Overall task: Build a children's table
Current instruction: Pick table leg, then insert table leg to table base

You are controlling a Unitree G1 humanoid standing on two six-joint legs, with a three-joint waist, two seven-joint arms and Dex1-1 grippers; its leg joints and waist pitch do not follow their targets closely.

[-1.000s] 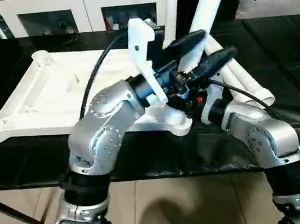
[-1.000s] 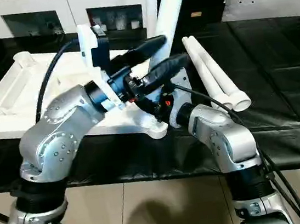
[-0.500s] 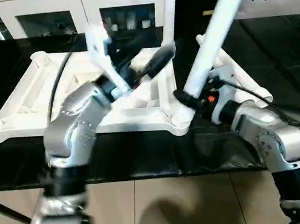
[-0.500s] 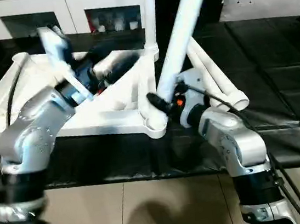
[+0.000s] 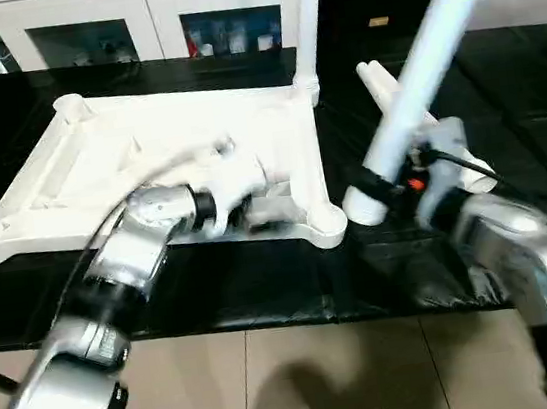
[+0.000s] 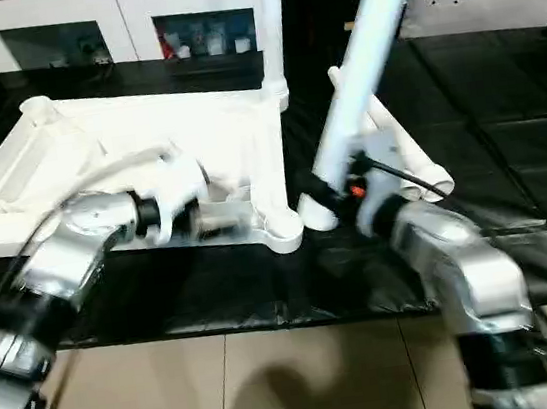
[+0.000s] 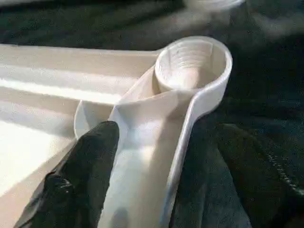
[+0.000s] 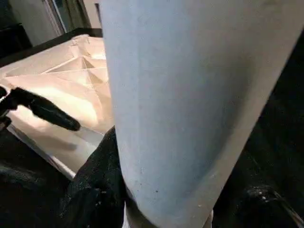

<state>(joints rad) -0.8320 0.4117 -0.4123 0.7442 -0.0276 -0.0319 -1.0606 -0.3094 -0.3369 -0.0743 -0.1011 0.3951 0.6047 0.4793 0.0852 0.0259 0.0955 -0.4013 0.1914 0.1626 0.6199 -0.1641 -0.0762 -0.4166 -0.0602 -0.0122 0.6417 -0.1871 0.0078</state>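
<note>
Because the legs have to go into the round holes, the table top (image 5: 147, 166) lies upside down on the black work surface (image 5: 500, 84), with its ribs facing up and a socket at each corner. One leg (image 5: 302, 19) already stands straight up in the far corner on the robot's right. The near right corner socket (image 7: 192, 64) looks empty and open, and it sits close to the front edge of the black surface, so a hard push there could slide the top toward the floor. That may be why the left gripper (image 7: 156, 180) is down at this corner: its two black fingers stand wide apart, one finger (image 7: 80, 175) over the white rib inside the top and the other out over the black cover, with the edge of the top between them. It is not squeezing anything yet, as far as I can tell. The right gripper (image 6: 337, 186) holds a long white tube leg (image 5: 430, 53) near its bottom end, fingers closed on it, and the tube leans up and away to the right. The bottom end hangs just beside the empty socket, not in it. I think the next job is to tip that leg upright and set it in. Two more legs (image 5: 409, 121) lie on the black cover behind the right arm, close by, so there is little room on that side for swinging. The space above the tube is open.
</note>
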